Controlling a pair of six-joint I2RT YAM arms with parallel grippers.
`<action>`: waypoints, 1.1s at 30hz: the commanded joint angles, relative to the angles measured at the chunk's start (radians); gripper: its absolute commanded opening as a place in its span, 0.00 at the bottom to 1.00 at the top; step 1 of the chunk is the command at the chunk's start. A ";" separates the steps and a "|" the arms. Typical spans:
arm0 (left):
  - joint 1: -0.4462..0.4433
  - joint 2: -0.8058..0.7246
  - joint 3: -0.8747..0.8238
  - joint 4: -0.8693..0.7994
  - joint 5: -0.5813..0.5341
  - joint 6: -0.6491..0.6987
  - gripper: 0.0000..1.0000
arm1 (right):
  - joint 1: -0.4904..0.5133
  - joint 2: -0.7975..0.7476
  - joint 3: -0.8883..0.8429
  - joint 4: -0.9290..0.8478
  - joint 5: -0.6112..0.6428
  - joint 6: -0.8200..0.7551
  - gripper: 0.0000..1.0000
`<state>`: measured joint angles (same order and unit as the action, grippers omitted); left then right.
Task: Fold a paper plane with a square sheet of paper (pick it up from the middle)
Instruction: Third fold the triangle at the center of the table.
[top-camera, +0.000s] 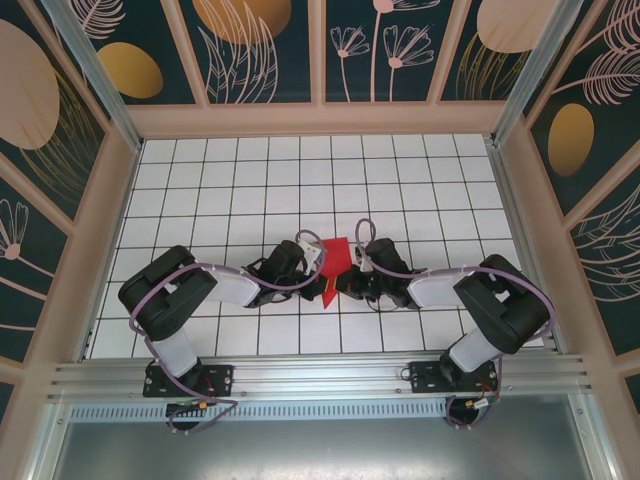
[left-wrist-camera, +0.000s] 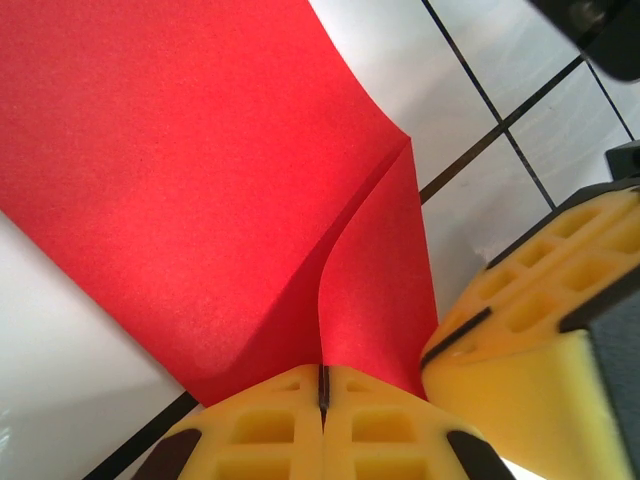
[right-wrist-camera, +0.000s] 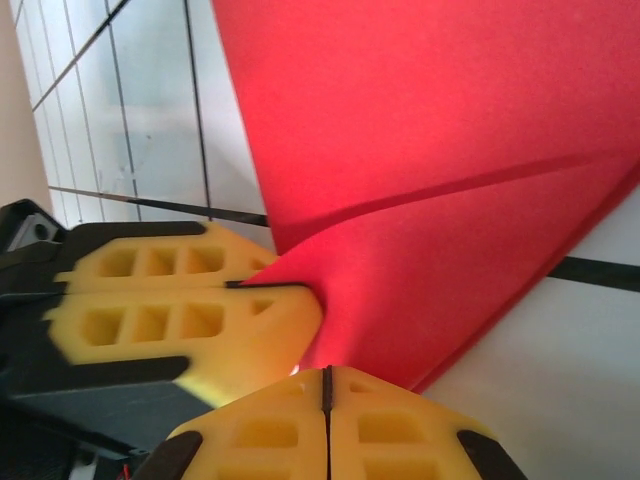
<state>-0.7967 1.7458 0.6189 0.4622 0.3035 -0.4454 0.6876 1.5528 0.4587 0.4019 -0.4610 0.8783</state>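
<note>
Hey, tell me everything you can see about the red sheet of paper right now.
The red sheet of paper is thin, matte, plain bright red, folded, with a crease running out from the grip. It sits over the middle of the white tiled table, pinched by the shut left gripper and the shut right gripper, side by side.

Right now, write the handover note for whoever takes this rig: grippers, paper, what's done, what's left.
Left gripper: shut, pinching the square sheet of paper at a fold.
Right gripper: shut, and it appears to pinch the same sheet's edge, close beside the left one.
Paper: between the two grippers, above the middle of the grid table, towards its near side.
Done: sheet picked up; at least one crease and a folded flap show.
Left: it is no slim dart yet; the remaining folds and the centre crease are to do.
</note>
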 joint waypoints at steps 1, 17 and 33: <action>0.008 0.030 -0.027 -0.074 -0.031 0.013 0.04 | 0.004 0.035 -0.020 0.076 0.014 0.012 0.07; 0.008 0.047 -0.021 -0.076 -0.044 0.011 0.03 | 0.068 -0.057 -0.054 0.075 0.033 0.039 0.09; 0.009 0.052 -0.025 -0.069 -0.040 0.008 0.03 | 0.097 -0.025 -0.065 0.107 0.044 0.055 0.09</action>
<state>-0.7963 1.7515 0.6189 0.4717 0.3027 -0.4454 0.7662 1.5730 0.4030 0.5274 -0.4339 0.9310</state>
